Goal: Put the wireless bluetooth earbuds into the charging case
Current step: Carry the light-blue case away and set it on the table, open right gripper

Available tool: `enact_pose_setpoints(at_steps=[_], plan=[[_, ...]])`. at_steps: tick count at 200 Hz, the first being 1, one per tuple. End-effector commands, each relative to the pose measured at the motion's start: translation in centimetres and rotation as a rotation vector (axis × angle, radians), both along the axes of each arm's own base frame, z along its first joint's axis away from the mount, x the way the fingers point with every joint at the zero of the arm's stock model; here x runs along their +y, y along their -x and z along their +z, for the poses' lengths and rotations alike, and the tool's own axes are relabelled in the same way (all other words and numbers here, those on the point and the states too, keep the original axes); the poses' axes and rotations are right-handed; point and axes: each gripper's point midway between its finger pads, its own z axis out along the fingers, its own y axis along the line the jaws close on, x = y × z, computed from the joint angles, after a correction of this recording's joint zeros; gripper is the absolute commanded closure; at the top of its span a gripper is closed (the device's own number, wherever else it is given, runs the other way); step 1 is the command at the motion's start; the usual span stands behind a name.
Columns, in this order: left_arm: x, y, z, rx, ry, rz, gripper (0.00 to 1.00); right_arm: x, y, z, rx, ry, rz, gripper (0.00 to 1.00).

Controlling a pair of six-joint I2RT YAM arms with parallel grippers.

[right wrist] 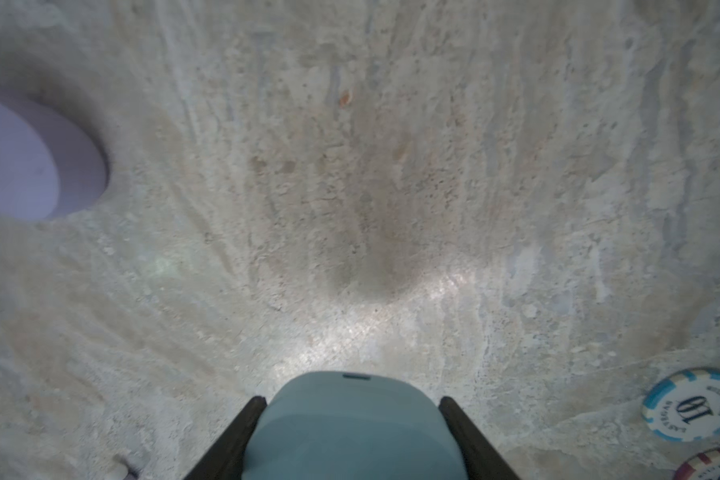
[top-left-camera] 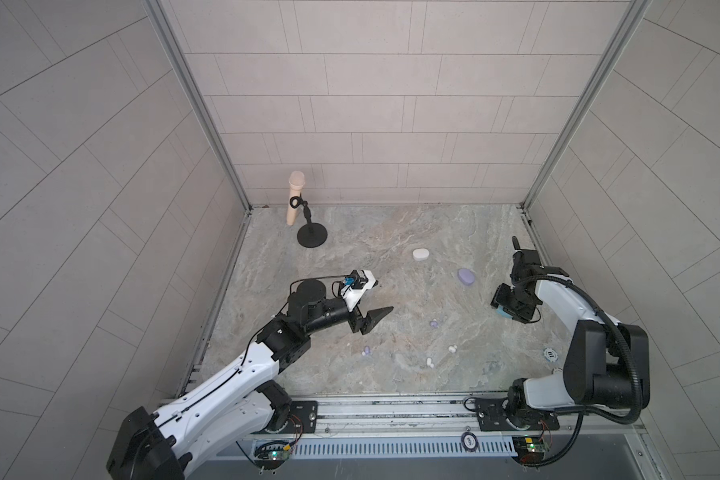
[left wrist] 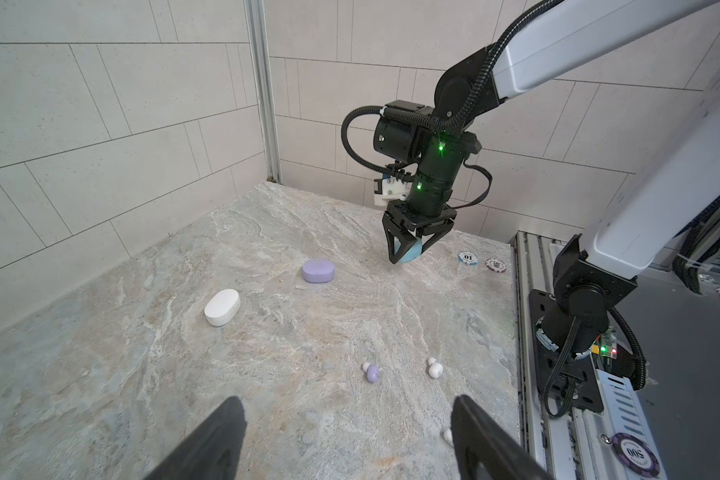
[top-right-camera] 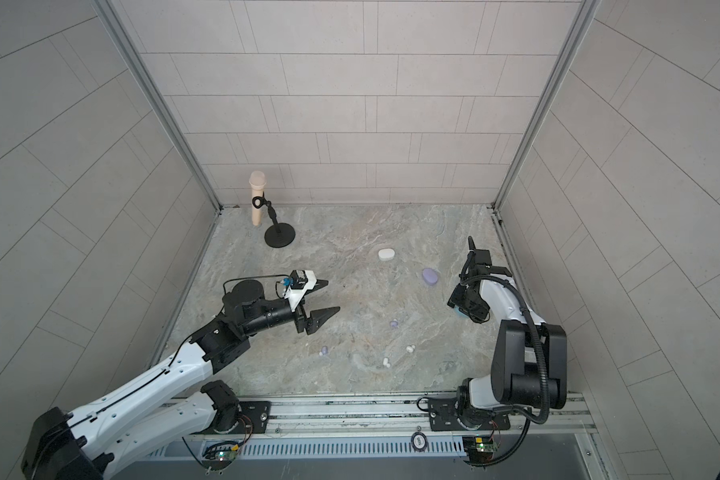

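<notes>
Only partly visible, blue case [right wrist: 350, 440] sits in right gripper [right wrist: 352, 400].

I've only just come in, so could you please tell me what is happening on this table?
The right gripper holds a light blue charging case close to the table. The left gripper hangs open and empty. A lilac case and a white case lie closed on the table, with two lilac earbuds and two white earbuds loose nearby.

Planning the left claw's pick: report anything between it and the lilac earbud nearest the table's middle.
Nothing visible does. Only bare tabletop lies between the open left claw and that lilac earbud.
</notes>
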Motion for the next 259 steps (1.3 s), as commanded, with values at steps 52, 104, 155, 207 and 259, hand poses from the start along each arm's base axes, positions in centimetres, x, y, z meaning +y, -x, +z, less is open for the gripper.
enact_pose_setpoints(at_steps=[52,104,155,207,259], plan=[[0.4,0.2,0.3,-0.017,0.022,0.015,0.17,-2.1,0.7,-4.5,0.056,-0.009,-0.052,0.58],[0.6,0.1,0.3,-0.020,0.023,0.025,0.16,-2.0,1.6,-3.2,0.053,-0.003,-0.058,0.19],[0.6,0.0,0.4,-0.013,0.034,0.031,0.14,-1.6,2.0,0.9,0.006,0.002,-0.036,0.09],[0.9,-0.4,0.3,0.041,0.064,0.068,0.13,1.3,-2.0,4.5,-0.130,-0.068,0.090,0.09],[1.4,-0.5,-0.2,0.063,0.086,0.099,0.12,3.7,-10.5,4.0,-0.192,-0.036,0.281,0.14]])
